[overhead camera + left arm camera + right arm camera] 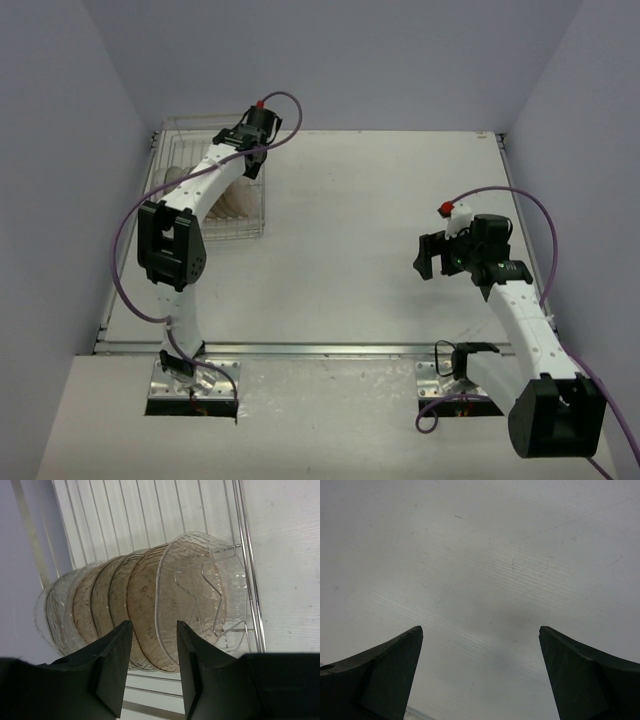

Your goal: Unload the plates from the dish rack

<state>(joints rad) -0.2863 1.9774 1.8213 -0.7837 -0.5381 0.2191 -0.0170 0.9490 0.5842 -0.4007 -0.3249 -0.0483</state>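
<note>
The white, smooth-shelled left arm (205, 180) and right arm (525, 315) each carry boxy black joint housings (170, 245) and a small red cap (259, 103) at the wrist. Thin purple cables (117, 260) loop out at nine o'clock on the left and three o'clock on the right. The left gripper (154, 625) and right gripper (480, 630) have matte black wedge fingers.

The rack (150, 510) is silver wire, rectangular, with thin parallel slot wires and raised sides. It sits at the far-left corner of the table (400, 250). The plates (145, 605) stand on edge inside it in 1 tight row, at least 6 of them, all leaning the same way and overlapping. They are round, translucent and rippled. The end plate is nearly clear; those behind are smoky brown, paling toward the far end.
</note>
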